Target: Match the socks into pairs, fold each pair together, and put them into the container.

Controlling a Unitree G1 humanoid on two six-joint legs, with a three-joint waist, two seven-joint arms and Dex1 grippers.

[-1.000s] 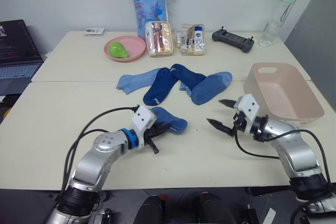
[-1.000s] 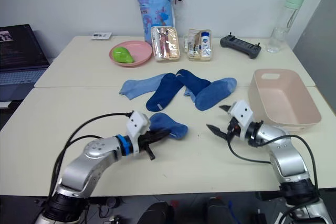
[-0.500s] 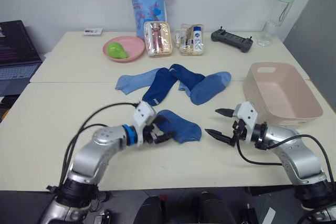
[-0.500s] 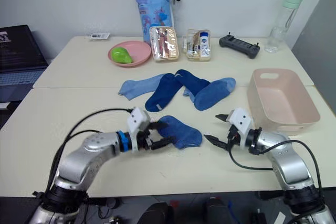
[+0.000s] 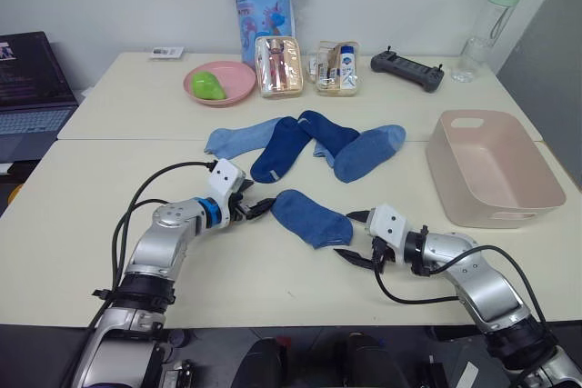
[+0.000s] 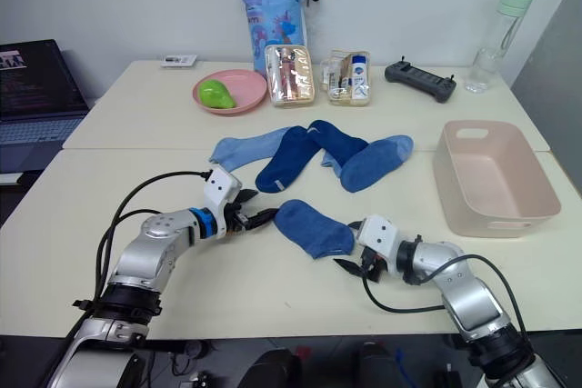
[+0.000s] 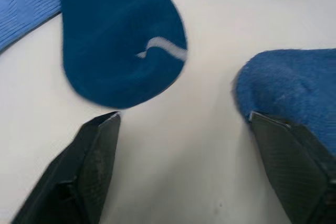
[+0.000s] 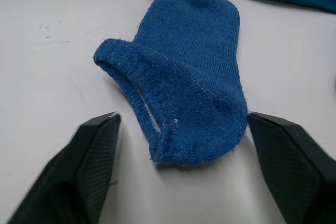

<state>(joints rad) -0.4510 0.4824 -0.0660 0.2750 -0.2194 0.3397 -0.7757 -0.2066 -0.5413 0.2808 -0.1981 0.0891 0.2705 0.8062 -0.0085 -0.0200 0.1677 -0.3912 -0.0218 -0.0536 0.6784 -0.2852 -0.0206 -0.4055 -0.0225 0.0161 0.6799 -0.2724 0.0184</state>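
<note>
Office/lab-type room: plain desks (image 5: pixel 118 188), open laptop (image 5: pixel 27 88), remote controller (image 5: pixel 406 66), bare wall behind

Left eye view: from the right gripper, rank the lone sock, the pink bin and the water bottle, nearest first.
From the right gripper:
1. Lone sock, just ahead of its open fingers.
2. Pink bin, on the robot's right.
3. Water bottle, at the table's far right corner.

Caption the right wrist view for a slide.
Open right gripper straddling the cuff end of a blue sock lying flat on the pale table.
</note>
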